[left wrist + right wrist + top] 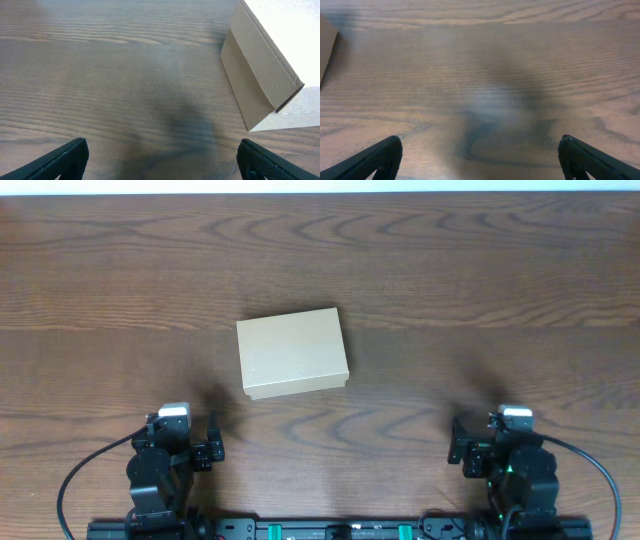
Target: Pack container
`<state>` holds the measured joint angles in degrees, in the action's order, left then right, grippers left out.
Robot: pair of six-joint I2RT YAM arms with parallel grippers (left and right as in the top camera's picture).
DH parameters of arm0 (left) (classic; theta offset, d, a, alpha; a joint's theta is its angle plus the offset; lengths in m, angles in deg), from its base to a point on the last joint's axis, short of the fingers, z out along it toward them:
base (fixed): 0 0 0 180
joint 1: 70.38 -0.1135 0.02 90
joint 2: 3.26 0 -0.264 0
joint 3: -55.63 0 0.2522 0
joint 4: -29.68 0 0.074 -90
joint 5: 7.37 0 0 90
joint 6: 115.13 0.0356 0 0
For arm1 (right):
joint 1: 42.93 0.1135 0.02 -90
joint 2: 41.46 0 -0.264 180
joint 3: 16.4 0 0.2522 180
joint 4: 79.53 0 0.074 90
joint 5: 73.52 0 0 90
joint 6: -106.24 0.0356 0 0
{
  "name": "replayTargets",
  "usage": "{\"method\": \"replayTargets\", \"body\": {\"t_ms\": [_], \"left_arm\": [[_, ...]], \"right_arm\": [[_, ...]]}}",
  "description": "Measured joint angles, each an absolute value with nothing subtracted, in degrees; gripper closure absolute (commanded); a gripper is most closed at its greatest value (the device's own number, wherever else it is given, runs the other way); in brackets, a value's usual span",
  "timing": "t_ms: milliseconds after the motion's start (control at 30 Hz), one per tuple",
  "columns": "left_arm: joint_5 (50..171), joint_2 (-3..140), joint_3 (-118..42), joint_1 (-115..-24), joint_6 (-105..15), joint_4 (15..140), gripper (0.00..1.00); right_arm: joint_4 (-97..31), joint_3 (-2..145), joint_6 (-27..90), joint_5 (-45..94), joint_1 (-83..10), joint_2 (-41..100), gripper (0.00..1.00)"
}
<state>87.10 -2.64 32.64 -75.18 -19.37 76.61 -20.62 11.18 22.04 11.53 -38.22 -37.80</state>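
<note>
The container [293,352] sat closed, flap down, mid-bench [480,270], well ahead of both arms and nearer the left, while the left end effector [212,445] and right end effector [458,448] hung wide and empty, the left seemingly parked clear, the right moving.

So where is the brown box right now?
From overhead, the box sits closed mid-table, slightly left of centre, ahead of both arms and nearer the left hand.

Two black arms, white-capped wrist cameras, looping black cables, green-marked base rail, matte black end effector fingers [60,160].
</note>
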Motion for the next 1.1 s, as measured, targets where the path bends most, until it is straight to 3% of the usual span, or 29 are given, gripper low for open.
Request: {"method": "replayTargets", "body": {"t_ms": [467, 1100], "left_arm": [[87.10, -2.64, 32.66, -75.18, -19.37, 76.61, 0.04], [87.10, -2.64, 32.66, -75.18, -19.37, 76.61, 0.04]], "right_arm": [[-21.08, 7.77, 20.25, 14.62, -32.63, -40.53, 0.01], [-21.08, 7.77, 19.83, 14.59, -32.45, -40.51, 0.01]]}}
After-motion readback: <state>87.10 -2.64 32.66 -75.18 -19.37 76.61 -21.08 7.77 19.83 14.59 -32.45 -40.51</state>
